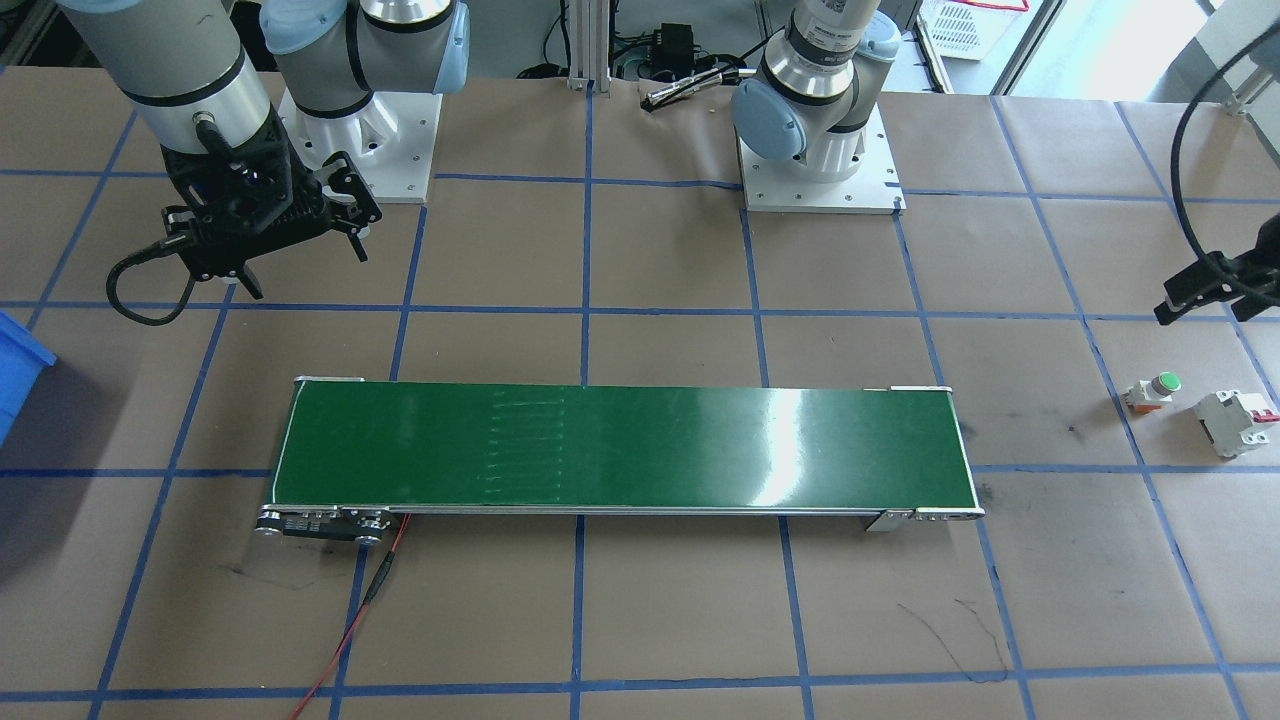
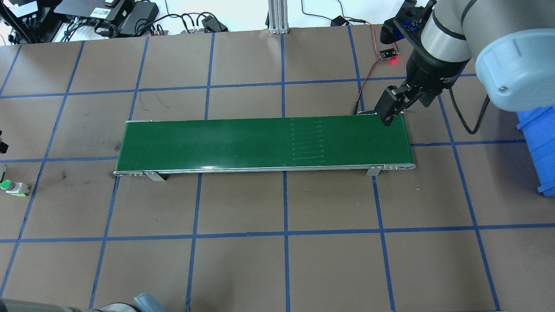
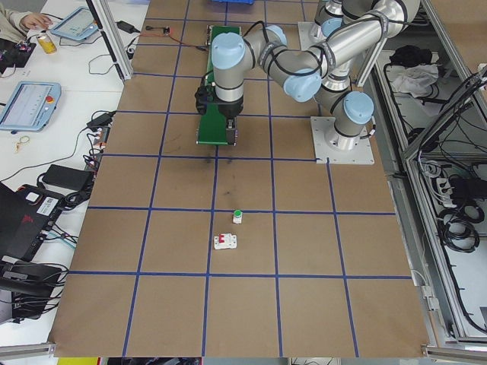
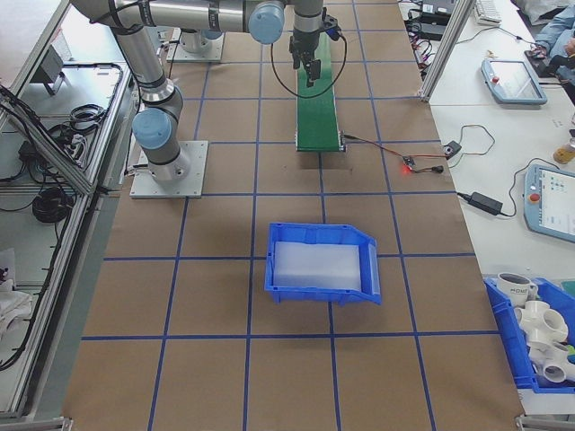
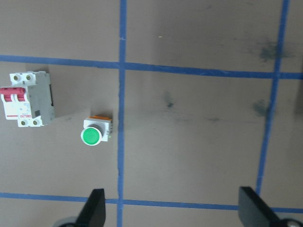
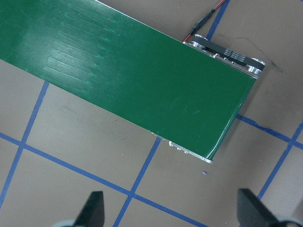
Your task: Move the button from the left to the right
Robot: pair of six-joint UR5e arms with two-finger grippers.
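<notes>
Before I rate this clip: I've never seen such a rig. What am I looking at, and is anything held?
Two robot arms stand at a brown table taped into squares. Four cameras are fixed around it: one facing the robot, one behind it, one at each end; two more ride on the wrists. A green conveyor belt lies in the middle. The button and a white circuit breaker sit on the table at the robot's left end, and a blue bin at its right end. The left tool hangs open over the button, the right tool open over the belt's end. Neither holds anything.
</notes>
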